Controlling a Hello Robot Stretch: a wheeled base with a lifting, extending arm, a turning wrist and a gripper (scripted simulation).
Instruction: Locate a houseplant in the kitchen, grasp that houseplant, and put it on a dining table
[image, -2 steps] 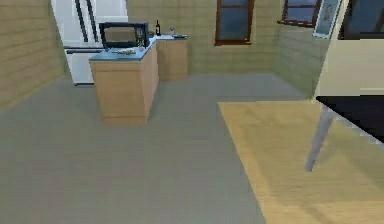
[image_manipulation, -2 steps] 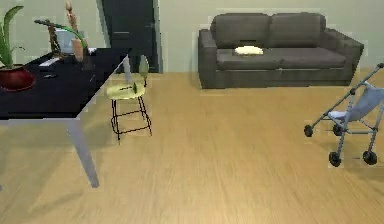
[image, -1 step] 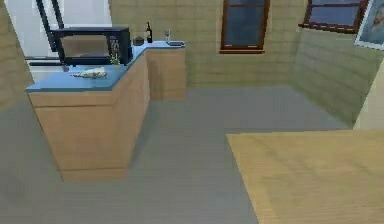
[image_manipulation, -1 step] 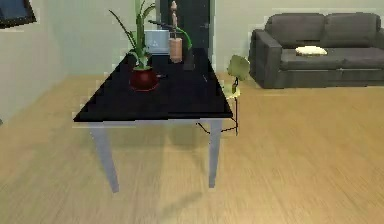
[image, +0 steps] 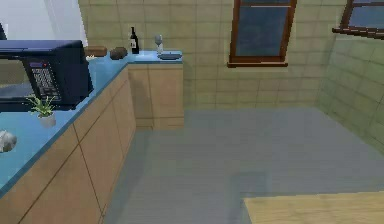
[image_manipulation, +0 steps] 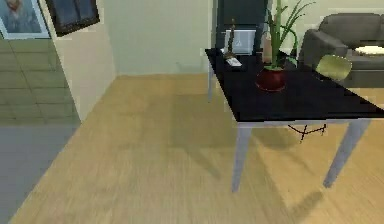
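So the houseplant (image: 42, 107) is a small leafy green thing in a white pot, standing upright on the blue counter (image: 105, 68) just in front of the microwave (image: 55, 70), on its near side, close but not touching as far as I can see. Nearer than the microwave and past the plant there's a greyish lump (image: 5, 141) at the counter's edge, no idea what it is. Beyond the microwave there's something brown (image: 97, 50), then a dark bottle (image: 134, 40), a wine glass (image: 158, 42) and a flat dish (image: 170, 56) in the far corner. Further off from the microwave along the far wall is a wood-framed window (image: 262, 30).

In the arm side view there's a dark dining table (image_manipulation: 300, 100) with a bigger plant in a red pot (image_manipulation: 272, 76) standing on it.

Can't tell the state of the gripper.
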